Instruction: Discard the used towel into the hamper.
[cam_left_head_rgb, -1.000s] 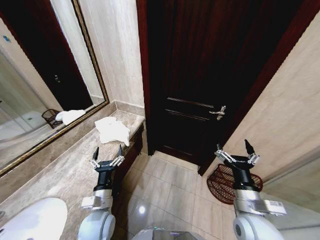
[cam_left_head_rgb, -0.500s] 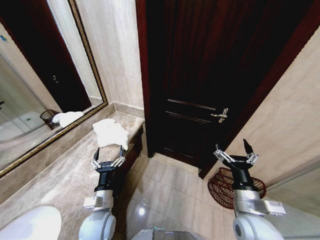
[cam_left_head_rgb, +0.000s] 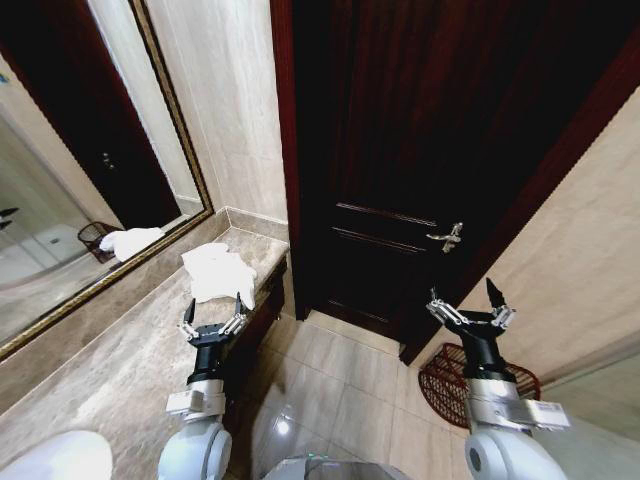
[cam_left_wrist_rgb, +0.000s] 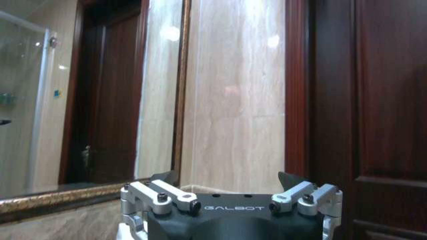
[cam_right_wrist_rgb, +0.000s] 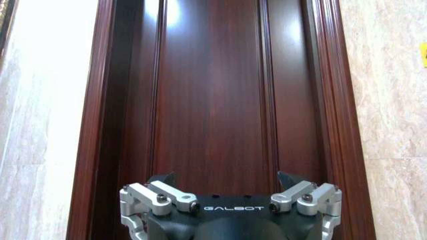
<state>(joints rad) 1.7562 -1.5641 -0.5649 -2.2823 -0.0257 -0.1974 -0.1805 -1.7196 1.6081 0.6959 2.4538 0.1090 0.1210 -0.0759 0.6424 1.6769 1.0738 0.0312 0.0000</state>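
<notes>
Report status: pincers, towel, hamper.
Left pincer open, empty, just short of the towel on the counter. Right pincer open, empty, above the hamper on the floor. Nothing blocking.

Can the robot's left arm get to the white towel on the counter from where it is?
Probably yes. The towel lies in the open on the marble counter, just ahead of the left gripper, which is open. Nothing stands between them.
</notes>
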